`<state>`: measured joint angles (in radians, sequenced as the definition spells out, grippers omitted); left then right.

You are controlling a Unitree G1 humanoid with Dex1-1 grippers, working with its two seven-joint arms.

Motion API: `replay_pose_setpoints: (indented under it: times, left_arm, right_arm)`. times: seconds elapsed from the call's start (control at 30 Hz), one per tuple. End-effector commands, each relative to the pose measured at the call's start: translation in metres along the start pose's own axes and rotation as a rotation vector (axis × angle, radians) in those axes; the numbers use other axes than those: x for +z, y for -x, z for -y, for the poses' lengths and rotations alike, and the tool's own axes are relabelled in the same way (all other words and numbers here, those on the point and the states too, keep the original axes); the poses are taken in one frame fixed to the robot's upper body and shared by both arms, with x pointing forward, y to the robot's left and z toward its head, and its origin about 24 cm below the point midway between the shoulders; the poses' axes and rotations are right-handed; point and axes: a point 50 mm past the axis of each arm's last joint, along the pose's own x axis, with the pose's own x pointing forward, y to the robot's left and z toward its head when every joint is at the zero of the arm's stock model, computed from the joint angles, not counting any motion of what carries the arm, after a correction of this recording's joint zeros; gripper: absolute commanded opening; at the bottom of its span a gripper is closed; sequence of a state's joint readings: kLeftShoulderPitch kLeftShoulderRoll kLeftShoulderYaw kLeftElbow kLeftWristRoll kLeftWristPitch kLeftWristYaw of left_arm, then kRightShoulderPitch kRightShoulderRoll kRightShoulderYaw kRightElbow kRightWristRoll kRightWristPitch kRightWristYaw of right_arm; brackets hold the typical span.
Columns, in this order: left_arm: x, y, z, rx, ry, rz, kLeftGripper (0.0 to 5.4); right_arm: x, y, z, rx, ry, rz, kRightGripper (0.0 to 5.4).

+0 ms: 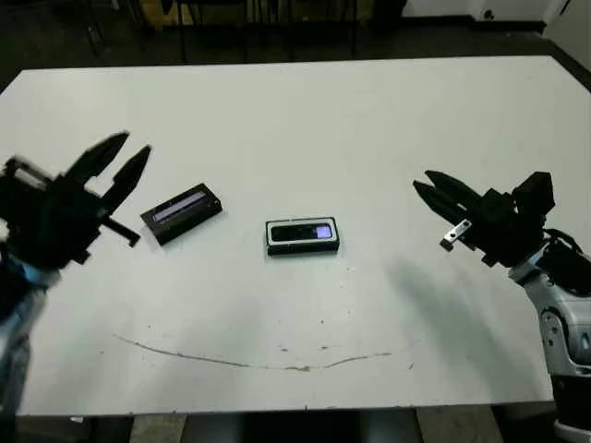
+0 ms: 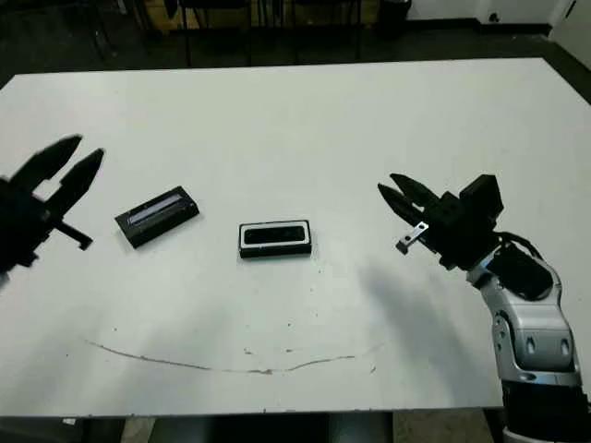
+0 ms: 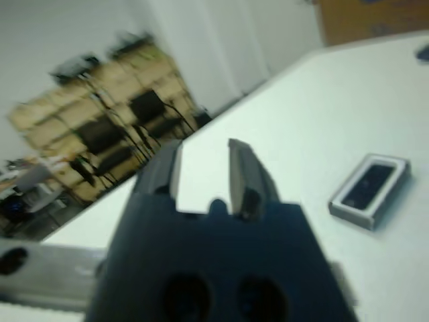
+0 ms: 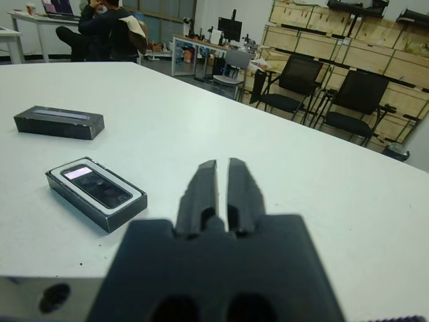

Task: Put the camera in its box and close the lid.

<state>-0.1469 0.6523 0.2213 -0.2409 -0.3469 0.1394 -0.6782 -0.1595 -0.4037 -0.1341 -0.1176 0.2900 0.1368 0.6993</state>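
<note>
The camera (image 1: pixel 303 233), a slim black device with a bluish lit square at one end, lies inside the white-lined box (image 1: pixel 302 249) at the table's middle. The lid (image 1: pixel 182 213), black with a pale strip on top, rests on the table to the left of the box, apart from it. My left gripper (image 1: pixel 136 144) hovers open further left, beyond the lid, holding nothing. My right gripper (image 1: pixel 421 181) hangs to the right of the box, well clear of it, its fingers (image 4: pixel 204 184) slightly open and empty. The right wrist view shows the camera (image 4: pixel 97 186) in the box and the lid (image 4: pixel 59 122) behind it.
A thin dark curved mark (image 1: pixel 249 362) runs across the white table (image 1: pixel 305 120) near its front edge. Chairs and wooden crates stand beyond the far edge. A person (image 4: pixel 107 27) sits at a desk far behind the table.
</note>
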Motion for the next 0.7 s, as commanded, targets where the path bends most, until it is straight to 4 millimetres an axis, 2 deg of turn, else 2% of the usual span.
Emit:
replay_pose_setpoints:
  times: [0.03, 0.23, 0.57, 0.7]
  left_arm:
    - [-0.014, -0.01, -0.011, -0.148, 0.045, -0.087, 2.31]
    - [-0.035, -0.026, -0.016, -0.31, 0.155, -0.135, 3.42]
    - [-0.073, -0.036, -0.01, -0.311, 0.334, -0.18, 5.3]
    - [-0.086, -0.033, -0.007, -0.297, 0.372, -0.215, 5.39]
  right_arm:
    - [-0.005, 0.001, 0.001, 0.001, -0.009, -0.014, 0.0]
    - [-0.008, 0.001, 0.002, 0.005, -0.018, -0.006, 0.0]
    - [-0.014, 0.003, 0.001, -0.005, -0.05, -0.027, 0.0]
    - [-0.017, 0.002, 0.0, 0.007, -0.052, -0.023, 0.0]
